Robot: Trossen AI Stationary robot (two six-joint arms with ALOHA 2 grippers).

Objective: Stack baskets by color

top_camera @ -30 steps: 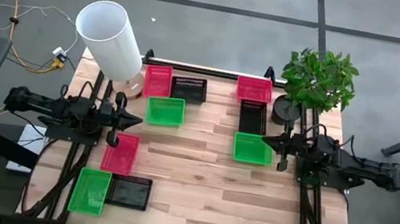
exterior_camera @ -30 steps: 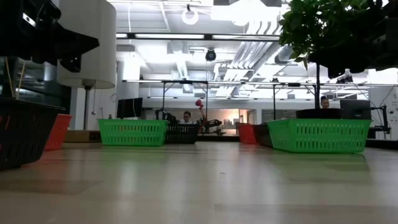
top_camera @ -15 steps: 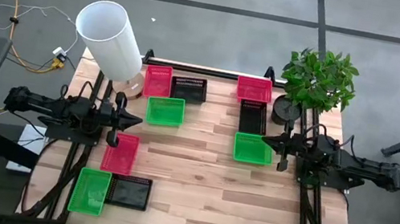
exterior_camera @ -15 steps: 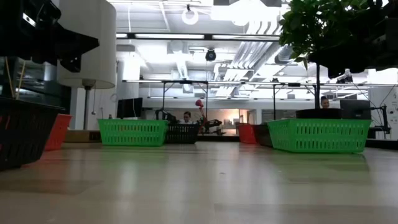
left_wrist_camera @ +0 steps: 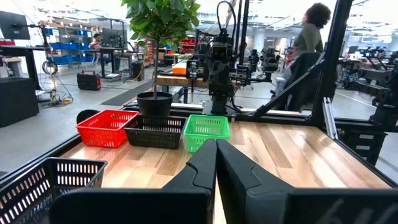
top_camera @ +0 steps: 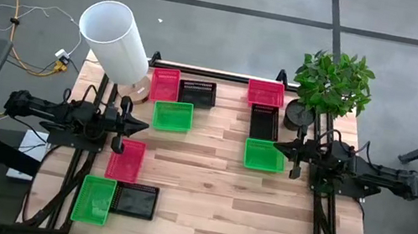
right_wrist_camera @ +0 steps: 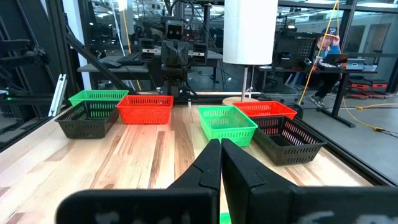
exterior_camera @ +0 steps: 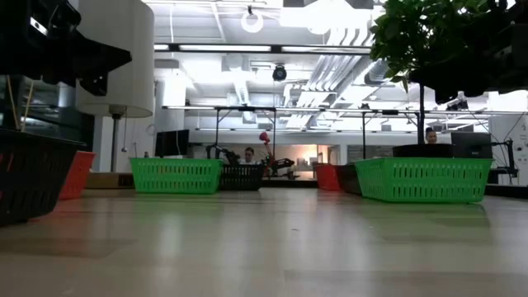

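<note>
Nine baskets (top_camera: 173, 115) are spread singly over the wooden bench (top_camera: 205, 193), none stacked: three near the white cylinder (top_camera: 114, 40), three in a row beside the potted plant (top_camera: 332, 85), three at the near left corner. The left pincer (top_camera: 139, 127) is held fully closed and empty at the left edge; the right pincer (top_camera: 279, 148), likewise closed and empty, is held opposite.

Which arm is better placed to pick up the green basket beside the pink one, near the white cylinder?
Left. Its shut hand hovers just beside that green basket; the right hand is across the table.
</note>
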